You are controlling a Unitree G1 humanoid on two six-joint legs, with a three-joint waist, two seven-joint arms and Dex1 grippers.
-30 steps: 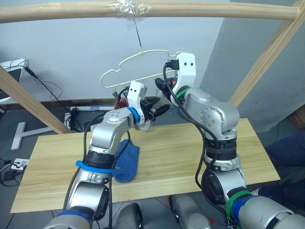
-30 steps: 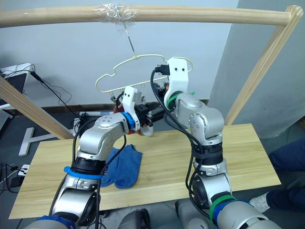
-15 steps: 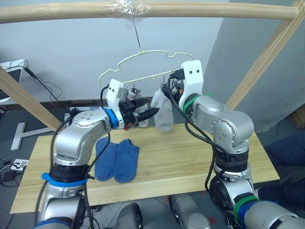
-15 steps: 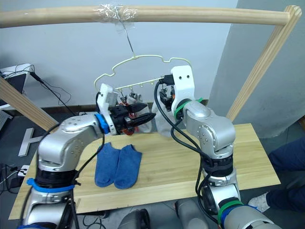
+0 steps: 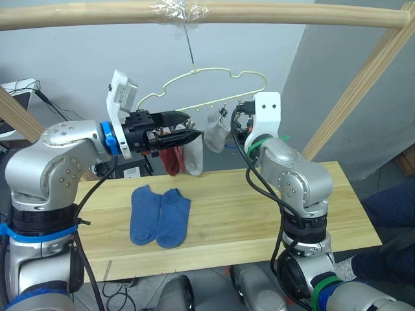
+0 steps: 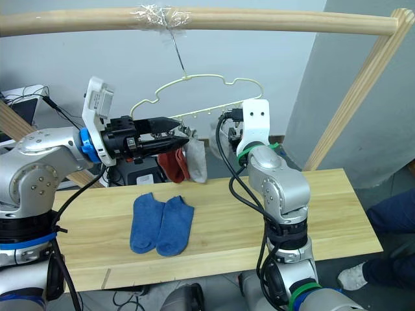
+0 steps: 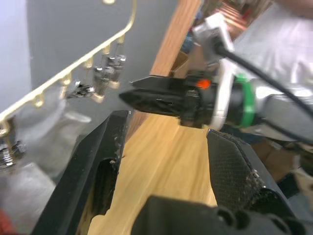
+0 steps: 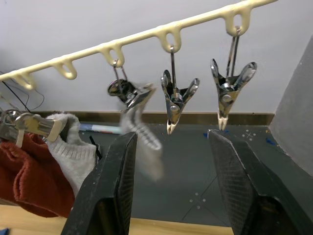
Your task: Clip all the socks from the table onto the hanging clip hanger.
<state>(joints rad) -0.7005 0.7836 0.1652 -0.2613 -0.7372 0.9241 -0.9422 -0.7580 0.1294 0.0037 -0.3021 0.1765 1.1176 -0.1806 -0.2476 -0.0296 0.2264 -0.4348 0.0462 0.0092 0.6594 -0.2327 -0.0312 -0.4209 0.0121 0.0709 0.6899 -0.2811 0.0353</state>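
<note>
Your right gripper (image 8: 171,181) has its fingers spread and empty just below the free clips (image 8: 174,100) of the clip hanger (image 5: 214,72). Your left gripper (image 7: 166,161) is also spread, holding nothing, level with the hung socks. Four hang already: the rust red pair (image 5: 171,159), one grey sock (image 5: 193,155) beside it, and the second grey sock (image 5: 216,133) on its clip. The blue pair (image 5: 159,214) lies flat on the tabletop (image 5: 246,214), so two remain. Since a second ago the left gripper has risen and turned, while the right has barely moved.
</note>
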